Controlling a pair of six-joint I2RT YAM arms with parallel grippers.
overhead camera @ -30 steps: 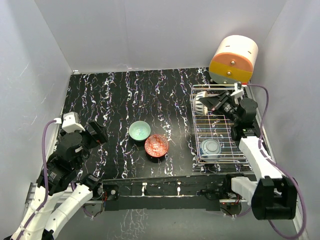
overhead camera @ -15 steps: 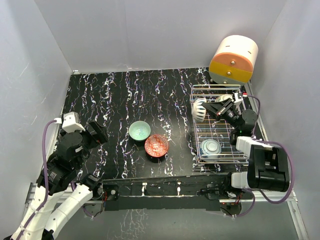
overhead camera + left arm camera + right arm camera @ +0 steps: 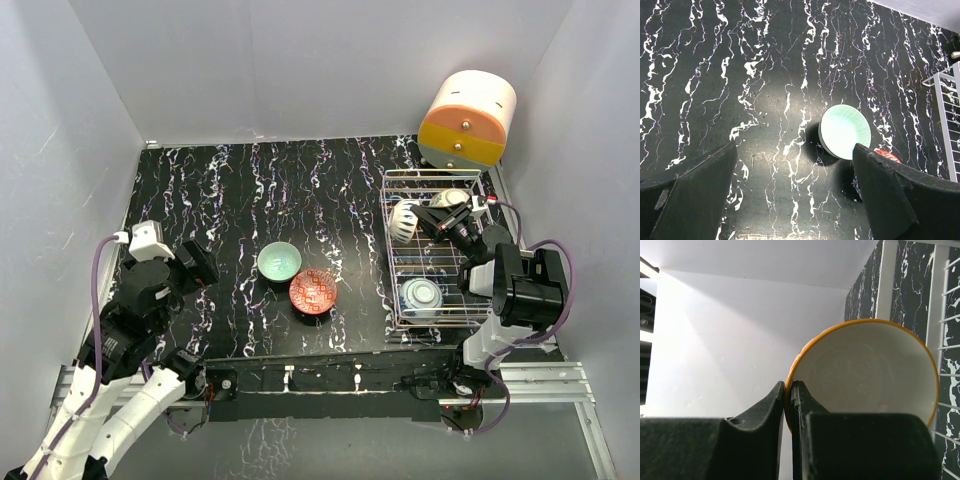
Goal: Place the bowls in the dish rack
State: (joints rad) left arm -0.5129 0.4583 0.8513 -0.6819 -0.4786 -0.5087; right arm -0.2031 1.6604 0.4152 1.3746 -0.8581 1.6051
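Observation:
My right gripper (image 3: 788, 386) is shut on the rim of a cream bowl (image 3: 867, 375) with an orange edge. It holds the bowl on its side over the far end of the dish rack (image 3: 388, 262). In the top view that bowl (image 3: 404, 222) hangs at the rack's far left corner, with the gripper (image 3: 425, 218) just right of it. A blue-and-white bowl (image 3: 422, 295) sits in the rack's near end. The mint green bowl (image 3: 279, 261) and the red-orange bowl (image 3: 313, 291) stand side by side on the table. My left gripper (image 3: 795, 200) is open above the table, left of the mint bowl (image 3: 844, 131).
A cream-and-orange rounded drawer box (image 3: 467, 120) stands behind the rack at the back right. White walls close in the black marbled table (image 3: 250, 190) on three sides. A corner of the rack (image 3: 947, 100) shows at the right edge of the left wrist view.
The right arm has folded in over the rack, and the held bowl has shifted slightly nearer and lower at the rack's far end. The left arm has barely moved.

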